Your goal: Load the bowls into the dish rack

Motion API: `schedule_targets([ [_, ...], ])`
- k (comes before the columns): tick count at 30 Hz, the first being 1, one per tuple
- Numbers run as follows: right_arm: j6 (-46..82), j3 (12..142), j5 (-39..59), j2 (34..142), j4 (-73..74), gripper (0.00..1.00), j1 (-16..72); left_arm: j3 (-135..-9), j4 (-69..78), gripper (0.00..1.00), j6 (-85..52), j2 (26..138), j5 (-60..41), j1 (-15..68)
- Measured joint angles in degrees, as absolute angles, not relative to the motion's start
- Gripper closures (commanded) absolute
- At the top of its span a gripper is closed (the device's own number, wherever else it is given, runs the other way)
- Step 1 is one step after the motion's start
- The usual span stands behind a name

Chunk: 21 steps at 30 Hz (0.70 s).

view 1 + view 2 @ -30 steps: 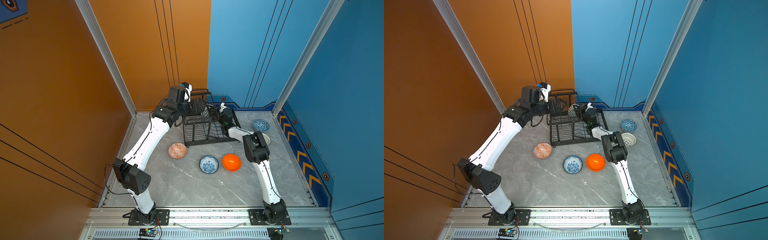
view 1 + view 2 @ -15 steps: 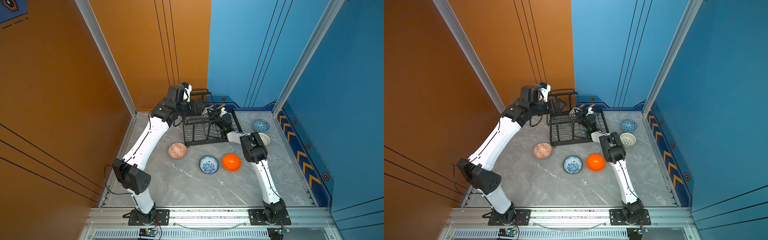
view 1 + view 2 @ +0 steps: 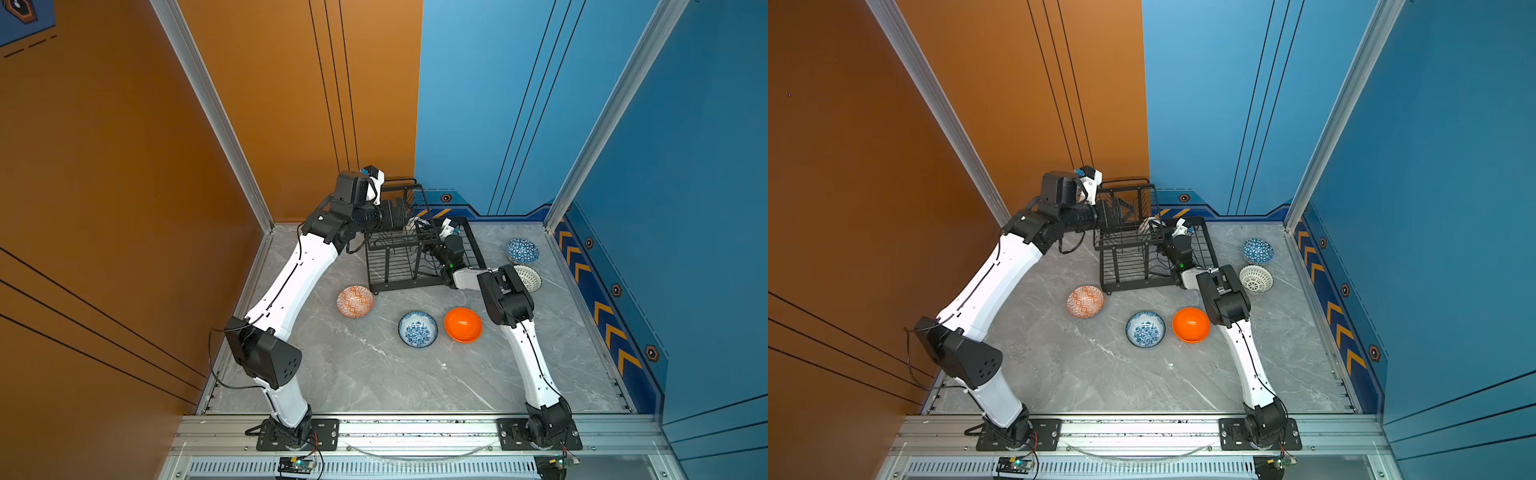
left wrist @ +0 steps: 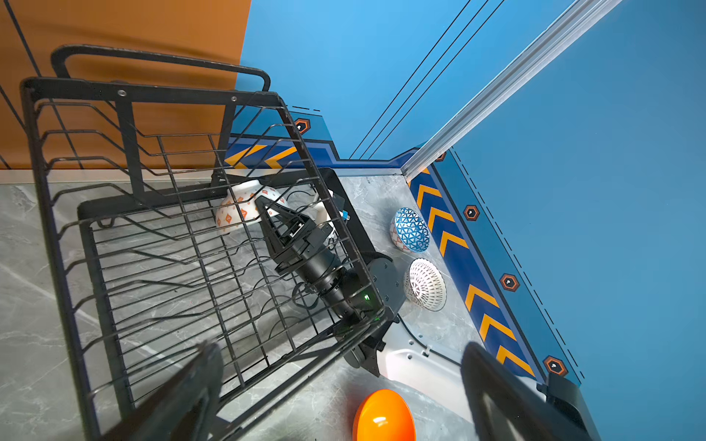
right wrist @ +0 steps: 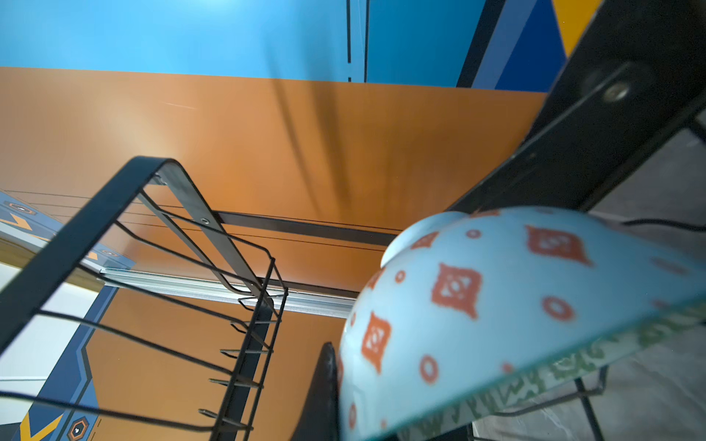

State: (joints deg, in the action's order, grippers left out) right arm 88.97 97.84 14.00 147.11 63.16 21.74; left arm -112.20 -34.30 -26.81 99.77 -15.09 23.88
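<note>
Low in the frame in both top views, the plain orange bowl [image 3: 463,325] and the blue-white floral bowl [image 3: 417,329] stand just beside each other on the surface [image 3: 374,374]. The orange-white diamond bowl [image 3: 355,301] is to their left. The elbow of the right arm [image 3: 507,299] hangs close to the orange bowl and to the white-black lattice bowl [image 3: 528,277]. I judge that a wide swing of this arm could push one of them.

Higher in the frame, the right fingers [image 4: 279,219] are clenched on the white bowl [image 4: 240,208] with orange-red diamonds. It is tilted on its side inside the dish rack [image 3: 395,270], at the far corner of the lower tray [image 4: 91,206], under the wires of the upper tier [image 4: 172,160]. If the fingers let go while it leans so, it may roll or fall flat. If the arm lifts, it could catch a wire and drag the rack. I cannot tell whether the bowl rests on the wires. The left fingers [image 4: 198,382] are spread wide and hold nothing, beside the upper tier; a careless move there could knock the rack.

As for containers, the rack holds only this one bowl, and nothing lies on the upper tier. The floral bowl shows its inside, with nothing in it. The lattice bowl and the blue-white triangle bowl [image 3: 522,251], farthest right, stand upright, rim up.
</note>
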Motion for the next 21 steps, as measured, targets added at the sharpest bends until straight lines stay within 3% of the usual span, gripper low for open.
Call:
schedule_targets([
  [21,90.3,99.0,13.7,147.8,64.5,1.0,22.2,-111.0,-34.4,0.02,-26.4,99.7,-15.3,23.5],
])
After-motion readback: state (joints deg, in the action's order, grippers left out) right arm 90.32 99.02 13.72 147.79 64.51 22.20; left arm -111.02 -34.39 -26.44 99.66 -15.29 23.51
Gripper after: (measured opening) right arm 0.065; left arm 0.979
